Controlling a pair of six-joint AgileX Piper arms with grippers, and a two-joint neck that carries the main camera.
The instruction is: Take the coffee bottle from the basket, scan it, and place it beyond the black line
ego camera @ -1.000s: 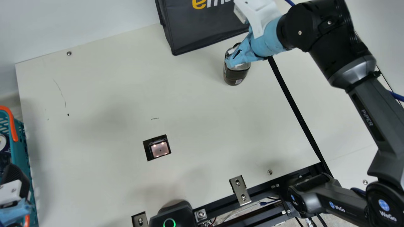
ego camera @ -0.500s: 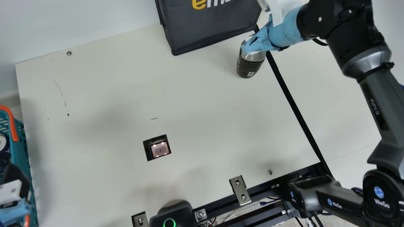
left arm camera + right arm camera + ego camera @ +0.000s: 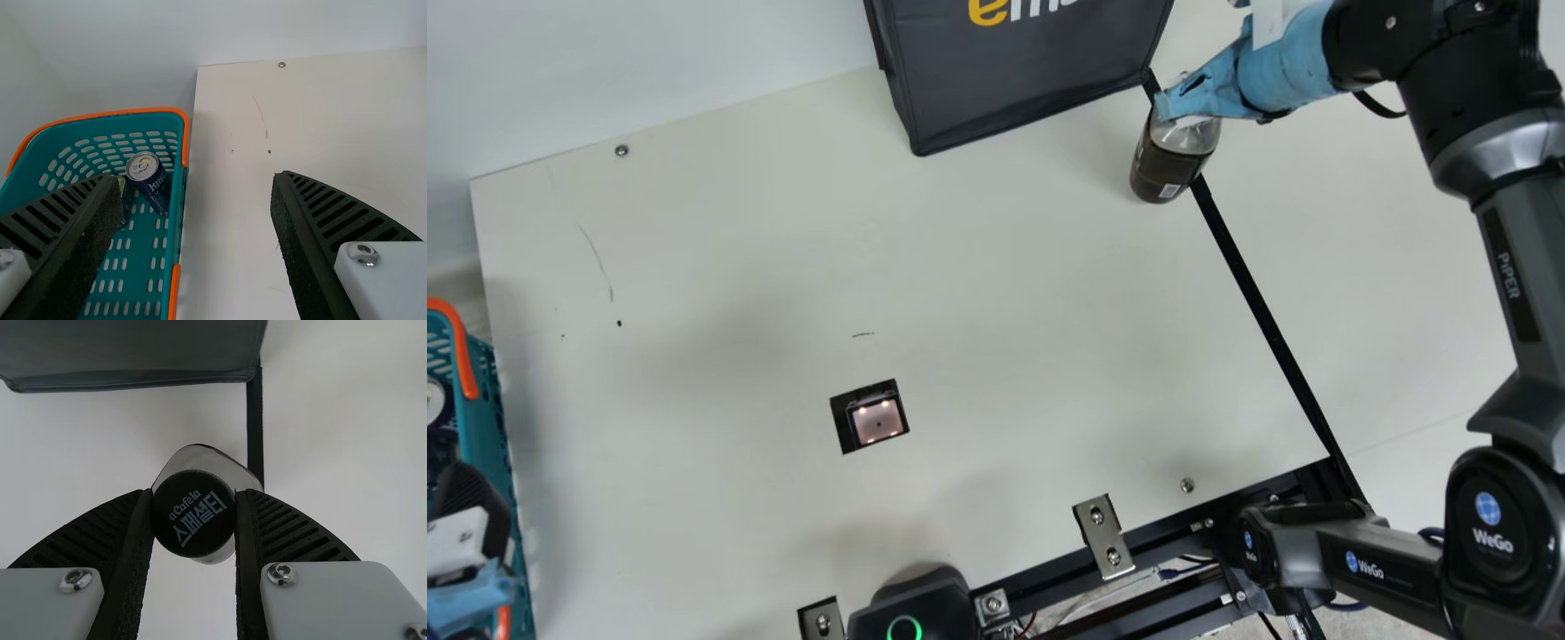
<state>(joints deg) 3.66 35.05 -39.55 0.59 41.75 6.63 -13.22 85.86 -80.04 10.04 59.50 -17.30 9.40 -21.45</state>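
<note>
- We have the coffee bottle (image 3: 1172,164) by its dark cap (image 3: 194,513), pinched between both fingers of our right end effector (image 3: 193,495). Its body is on the scanner side of the black line (image 3: 1267,324), right beside it, with the shoulder overlapping it in the main view.
- We judge the scan to be behind us, the scanner window (image 3: 878,420) being well apart from the line; crossing is the step in hand.
- We should carry the whole base past the line, not just the cap, and lower it flat. We cannot tell whether the base clears the bench (image 3: 960,267), so a little lift would guard against dragging.
- Held only at the top, the bottle may swing; we should move slowly, let it settle upright, then open both fingers evenly and rise straight up.
- The black fabric bag (image 3: 1023,80) touches the line's far end, so we want to travel away from it.
- The teal basket (image 3: 177,220), well apart from the line, holds a dark blue can (image 3: 150,180) and another item, partly hidden. Our left end effector (image 3: 198,179) is there, open and gripping nothing.
</note>
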